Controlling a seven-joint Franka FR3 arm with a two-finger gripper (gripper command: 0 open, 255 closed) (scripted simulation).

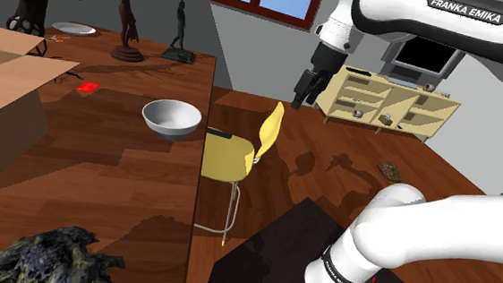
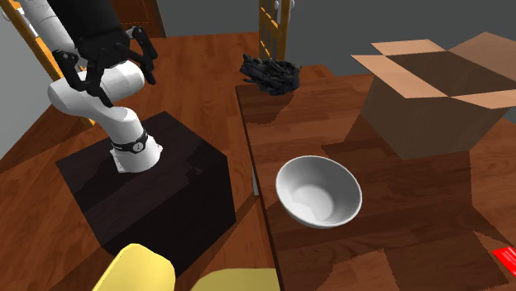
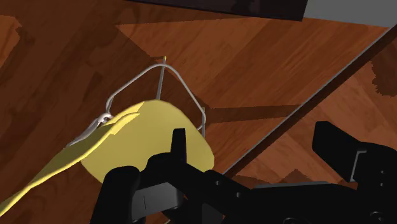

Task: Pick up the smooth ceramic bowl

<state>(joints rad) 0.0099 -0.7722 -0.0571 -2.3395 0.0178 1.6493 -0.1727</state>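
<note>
Two jaws gape over one yellow chair [image 3: 147, 135]; one bowl [image 1: 171, 118] nearby.

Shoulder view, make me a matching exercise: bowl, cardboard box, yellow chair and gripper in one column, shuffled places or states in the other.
1. bowl
2. cardboard box
3. yellow chair
4. gripper

A. standing beside the table's edge
B. upright and empty on the table
C. open, in the air over the chair
D. flaps open, on the table

Pairs: 1-B, 2-D, 3-A, 4-C
</note>
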